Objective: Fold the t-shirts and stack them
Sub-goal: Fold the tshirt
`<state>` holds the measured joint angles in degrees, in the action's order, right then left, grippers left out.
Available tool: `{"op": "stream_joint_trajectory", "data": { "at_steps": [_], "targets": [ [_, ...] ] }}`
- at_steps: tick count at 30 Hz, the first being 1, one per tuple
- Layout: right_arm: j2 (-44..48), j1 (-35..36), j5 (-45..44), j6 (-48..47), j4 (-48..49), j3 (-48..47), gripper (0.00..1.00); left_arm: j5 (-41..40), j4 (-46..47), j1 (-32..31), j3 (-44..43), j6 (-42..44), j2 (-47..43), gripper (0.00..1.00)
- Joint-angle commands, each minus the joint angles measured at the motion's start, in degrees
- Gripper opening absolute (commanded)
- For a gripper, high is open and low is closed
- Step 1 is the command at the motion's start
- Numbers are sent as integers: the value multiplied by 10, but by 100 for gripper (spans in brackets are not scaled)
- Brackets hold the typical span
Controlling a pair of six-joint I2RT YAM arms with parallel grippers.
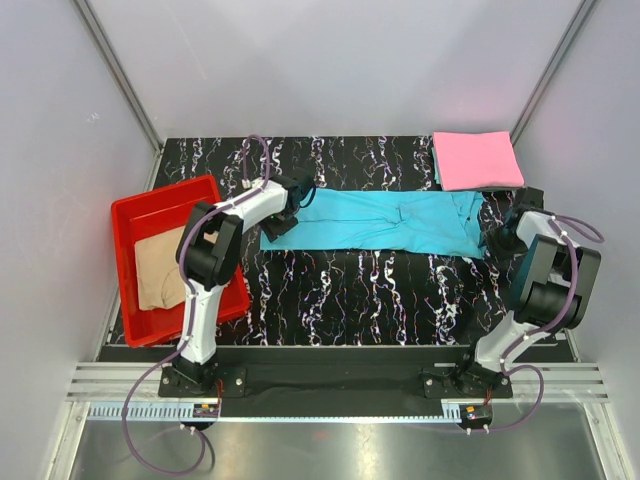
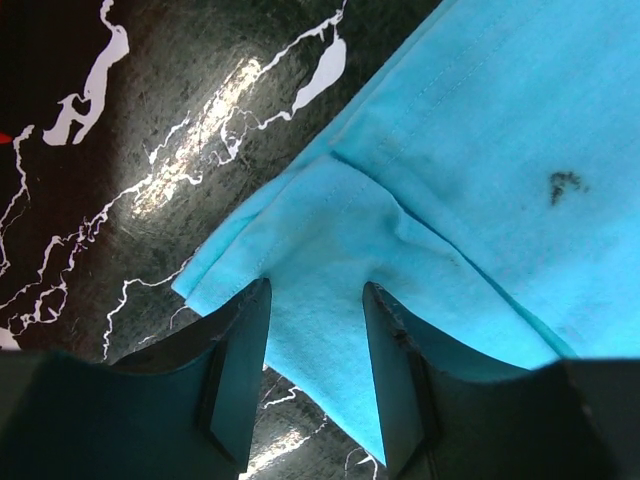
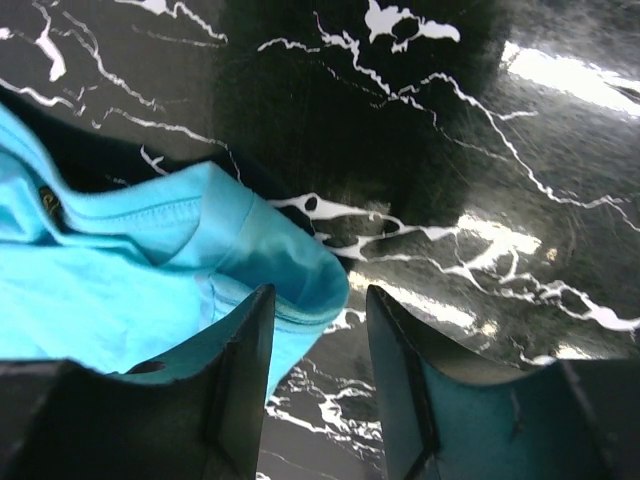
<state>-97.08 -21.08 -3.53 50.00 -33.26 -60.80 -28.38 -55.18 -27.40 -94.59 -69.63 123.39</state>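
The turquoise t-shirt (image 1: 385, 222) lies folded into a long strip across the middle of the table. My left gripper (image 1: 292, 207) hovers open at its left end. In the left wrist view a cloth corner (image 2: 320, 250) lies flat between the spread fingers (image 2: 245, 340), untouched by them. My right gripper (image 1: 497, 238) is open at the shirt's right end. There the rolled hem (image 3: 300, 265) lies by the left finger, and bare table fills most of the gap. A pink t-shirt (image 1: 476, 159) lies folded at the back right. A tan t-shirt (image 1: 160, 268) sits crumpled in the tray.
A red plastic tray (image 1: 140, 212) stands at the left edge of the black marbled table (image 1: 380, 290). Grey walls enclose the table on three sides. The arm bases are bolted to the rail at the near edge.
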Motion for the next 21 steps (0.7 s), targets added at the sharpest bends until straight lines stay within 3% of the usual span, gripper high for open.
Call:
{"op": "stream_joint_trajectory", "data": {
  "at_steps": [1,5,9,10,13,21],
  "targets": [
    [-20,-5,1,16,29,-9,49,-24,-12,1,-16,3,2,48],
    [-48,-17,23,19,41,-11,46,-24,-23,1,-23,4,7,47],
    [-66,-28,23,3,29,-19,32,-48,-47,1,-30,4,11,47],
    [-70,-31,13,-3,21,-27,18,-54,-52,1,-32,3,13,48],
    [-80,-41,7,-28,1,-37,0,-68,-70,1,-38,-1,16,48],
    [-45,-43,-27,-94,-13,-27,0,-65,-90,-2,-34,-13,15,48]
  ]
}}
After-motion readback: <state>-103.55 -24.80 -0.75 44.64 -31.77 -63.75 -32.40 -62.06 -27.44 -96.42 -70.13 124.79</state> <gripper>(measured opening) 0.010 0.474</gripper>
